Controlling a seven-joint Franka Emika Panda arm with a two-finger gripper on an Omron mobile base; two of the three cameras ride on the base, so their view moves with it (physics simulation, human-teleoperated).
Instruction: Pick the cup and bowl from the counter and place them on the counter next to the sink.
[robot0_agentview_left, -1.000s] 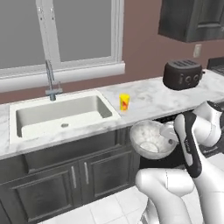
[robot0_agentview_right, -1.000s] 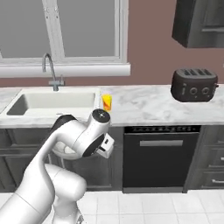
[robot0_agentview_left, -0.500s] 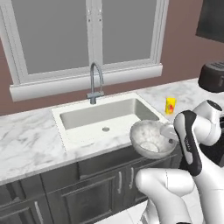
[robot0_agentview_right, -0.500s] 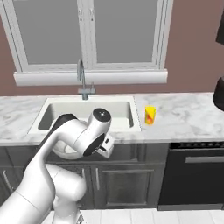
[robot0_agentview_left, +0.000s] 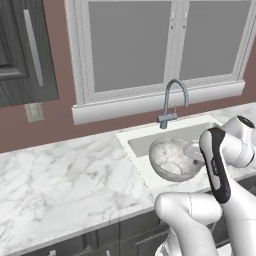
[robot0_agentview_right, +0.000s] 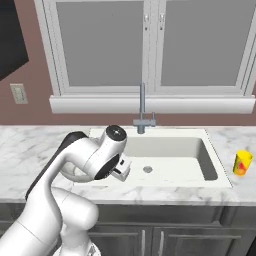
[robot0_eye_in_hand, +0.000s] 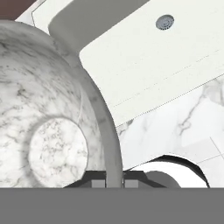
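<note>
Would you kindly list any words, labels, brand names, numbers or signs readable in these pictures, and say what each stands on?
There is no readable text.
The cup has a red-orange mark on its side, but it is too small to read as a letter or sign.
The bowl, faucet and counter carry no writing.

Broad bare counter (robot0_agentview_left: 60, 180) left of the sink (robot0_agentview_right: 165, 150) — faucet (robot0_agentview_left: 172, 100) seemingly the lone obstacle behind.

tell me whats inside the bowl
Nothing shows inside the bowl: bare speckled wall and flat bottom. The gripper pinches its rim, hiding a small strip.
</note>
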